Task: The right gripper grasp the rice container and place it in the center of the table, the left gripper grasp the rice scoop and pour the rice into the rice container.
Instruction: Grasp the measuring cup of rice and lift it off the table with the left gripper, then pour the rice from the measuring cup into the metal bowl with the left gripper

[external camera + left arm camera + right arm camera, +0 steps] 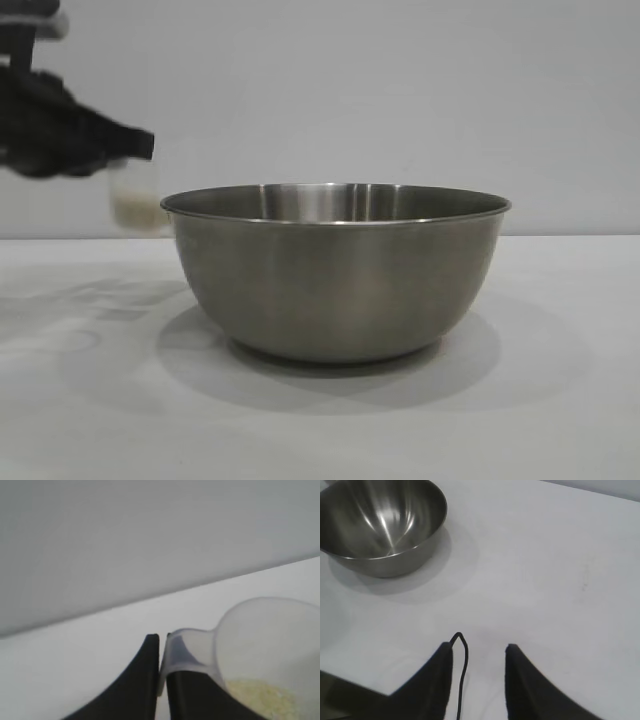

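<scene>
The rice container (335, 272), a wide steel bowl, stands on the white table (560, 400) at the middle of the exterior view; it also shows in the right wrist view (380, 525), with no rice visible inside. My left gripper (125, 150) is at the far left, raised above the table, shut on the handle of the rice scoop (137, 198). The clear cup hangs upright beside the bowl's left rim with rice (262, 700) in its bottom. In the left wrist view the gripper (161, 645) pinches the scoop's handle (187, 650). My right gripper (477, 650) is open and empty, above bare table away from the bowl.
A thin black cable (462, 670) loops between the right gripper's fingers. A plain grey wall (400, 90) stands behind the table. A dark table edge (340, 695) shows in the right wrist view.
</scene>
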`<action>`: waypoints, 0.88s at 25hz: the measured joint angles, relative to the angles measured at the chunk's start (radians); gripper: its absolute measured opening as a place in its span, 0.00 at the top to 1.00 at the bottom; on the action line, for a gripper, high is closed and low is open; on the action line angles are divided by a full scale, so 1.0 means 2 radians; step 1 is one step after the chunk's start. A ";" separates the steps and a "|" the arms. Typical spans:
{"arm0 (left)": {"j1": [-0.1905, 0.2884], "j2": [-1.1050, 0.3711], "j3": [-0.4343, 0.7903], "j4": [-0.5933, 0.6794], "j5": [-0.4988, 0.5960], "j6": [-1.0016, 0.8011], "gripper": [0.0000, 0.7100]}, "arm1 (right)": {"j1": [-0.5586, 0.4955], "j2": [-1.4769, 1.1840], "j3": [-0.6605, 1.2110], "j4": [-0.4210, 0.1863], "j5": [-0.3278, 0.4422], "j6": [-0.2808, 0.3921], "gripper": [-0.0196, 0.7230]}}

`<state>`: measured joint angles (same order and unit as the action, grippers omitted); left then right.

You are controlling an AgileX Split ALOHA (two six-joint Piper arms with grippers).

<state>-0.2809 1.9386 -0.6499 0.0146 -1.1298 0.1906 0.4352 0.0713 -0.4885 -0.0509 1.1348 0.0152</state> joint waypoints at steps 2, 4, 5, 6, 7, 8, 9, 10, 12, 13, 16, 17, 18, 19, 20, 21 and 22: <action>0.000 -0.018 0.000 0.032 0.000 0.041 1.00 | 0.000 0.000 0.000 0.000 0.000 0.000 0.65; 0.000 -0.034 0.000 0.069 -0.001 0.093 1.00 | 0.000 0.000 0.000 0.000 0.000 0.000 0.65; 0.000 -0.037 -0.001 0.089 -0.001 0.121 1.00 | 0.000 0.000 0.000 0.000 0.000 0.000 0.65; 0.000 -0.039 -0.003 0.109 -0.001 0.151 1.00 | 0.000 0.000 0.000 0.000 0.000 0.000 0.65; 0.000 -0.039 -0.007 0.128 -0.001 0.180 1.00 | 0.000 0.000 0.000 0.000 0.000 0.000 0.65; 0.000 -0.039 -0.012 0.151 -0.001 0.202 1.00 | 0.000 0.000 0.000 0.000 0.000 0.000 0.65; 0.000 -0.039 -0.017 0.171 -0.001 0.219 1.00 | 0.000 0.000 0.000 0.000 0.000 0.000 0.65; 0.000 -0.039 -0.023 0.186 -0.001 0.233 1.00 | 0.000 0.000 0.000 0.000 0.000 0.000 0.65; 0.000 -0.040 -0.037 0.215 -0.001 0.249 1.00 | 0.000 0.000 0.000 0.000 0.000 0.000 0.65; 0.000 -0.040 -0.044 0.227 -0.001 0.254 1.00 | 0.000 0.000 0.000 0.000 0.000 0.000 0.65; 0.000 -0.040 -0.069 0.282 -0.001 0.274 1.00 | 0.000 0.000 0.000 0.000 0.000 0.000 0.65; 0.000 -0.040 -0.078 0.310 -0.001 0.280 1.00 | 0.000 0.000 0.000 0.000 0.000 0.000 0.65; 0.000 -0.040 -0.084 0.330 -0.001 0.286 1.00 | 0.000 0.000 0.000 0.000 0.000 0.000 0.65; 0.000 -0.040 -0.092 0.352 -0.002 0.292 1.00 | 0.000 0.000 0.000 0.000 0.000 0.000 0.65; 0.000 -0.040 -0.096 0.369 -0.002 0.303 1.00 | 0.000 0.000 0.000 0.000 0.000 0.000 0.65; 0.000 -0.040 -0.101 0.388 0.001 0.317 1.00 | 0.000 0.000 0.000 0.000 0.000 0.000 0.65; 0.000 -0.040 -0.105 0.404 0.005 0.329 1.00 | 0.000 0.000 0.000 0.000 0.000 0.000 0.65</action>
<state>-0.2809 1.8578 -0.8604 0.8232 -1.1191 0.8480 0.4352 0.0713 -0.4885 -0.0509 1.1348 0.0152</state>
